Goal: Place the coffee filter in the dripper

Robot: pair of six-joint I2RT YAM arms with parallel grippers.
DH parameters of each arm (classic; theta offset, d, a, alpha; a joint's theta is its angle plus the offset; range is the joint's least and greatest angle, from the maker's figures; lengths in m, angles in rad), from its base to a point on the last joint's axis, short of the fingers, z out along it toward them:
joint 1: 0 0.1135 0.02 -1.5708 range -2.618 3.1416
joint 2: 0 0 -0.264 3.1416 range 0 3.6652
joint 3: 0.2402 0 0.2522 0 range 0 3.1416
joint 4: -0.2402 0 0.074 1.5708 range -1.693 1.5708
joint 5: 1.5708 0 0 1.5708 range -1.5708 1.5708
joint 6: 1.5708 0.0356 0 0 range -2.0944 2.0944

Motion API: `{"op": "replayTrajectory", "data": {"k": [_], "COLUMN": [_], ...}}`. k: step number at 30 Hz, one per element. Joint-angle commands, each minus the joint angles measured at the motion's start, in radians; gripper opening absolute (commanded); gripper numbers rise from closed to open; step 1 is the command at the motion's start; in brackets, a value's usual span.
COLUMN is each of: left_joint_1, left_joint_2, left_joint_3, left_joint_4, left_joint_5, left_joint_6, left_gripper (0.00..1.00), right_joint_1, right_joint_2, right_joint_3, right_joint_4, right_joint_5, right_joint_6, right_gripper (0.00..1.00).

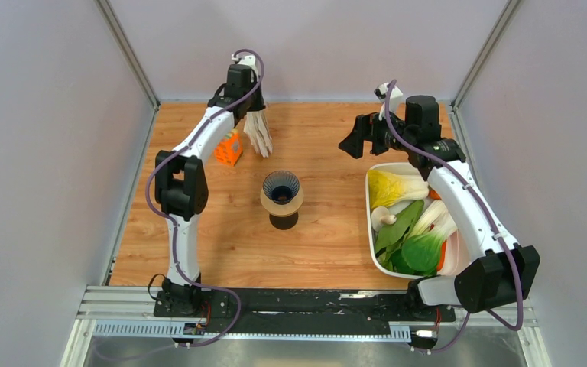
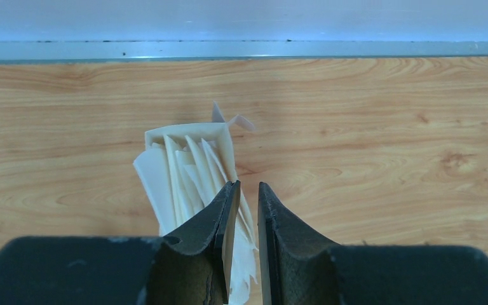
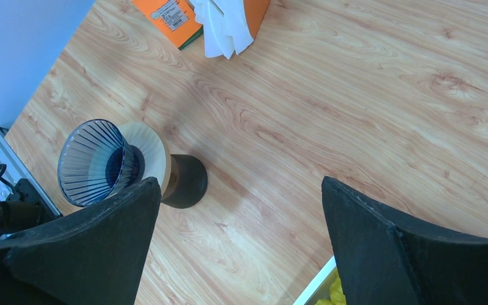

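Observation:
The dark blue ribbed dripper [image 1: 281, 186] sits on a brown pot with a tan rim [image 1: 283, 212] at the table's middle; it also shows in the right wrist view [image 3: 92, 162]. My left gripper [image 1: 253, 115] is at the back, left of centre, nearly shut on a fanned bundle of white paper with the coffee filter [image 1: 259, 134] hanging below it. In the left wrist view the paper [image 2: 184, 165] spreads left of my gripper [image 2: 246, 190] and runs into the narrow gap. My right gripper [image 1: 349, 145] is open and empty above the wood, right of the dripper [image 3: 241, 184].
An orange box [image 1: 229, 147] stands just left of the hanging paper, also in the right wrist view [image 3: 171, 19]. A white tray [image 1: 370, 229] of leafy vegetables [image 1: 409, 229] fills the right side under the right arm. The back wall is close behind the left gripper.

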Motion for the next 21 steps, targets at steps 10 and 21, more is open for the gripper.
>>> {"op": "replayTrajectory", "data": {"k": [10,21], "left_joint_1": [-0.007,-0.011], "left_joint_2": [0.025,0.066], "left_joint_3": [0.021,0.044], "left_joint_4": [-0.021,-0.031], "left_joint_5": [-0.024,-0.027], "left_joint_6": [-0.021,-0.031], "left_gripper": [0.26,0.25], "right_joint_1": [-0.008,-0.011], "right_joint_2": [0.001,0.008], "right_joint_3": [-0.001,0.002], "right_joint_4": [0.045,0.046], "right_joint_5": [-0.012,-0.019], "right_joint_6": [0.015,0.016], "right_gripper": [1.00,1.00]}}
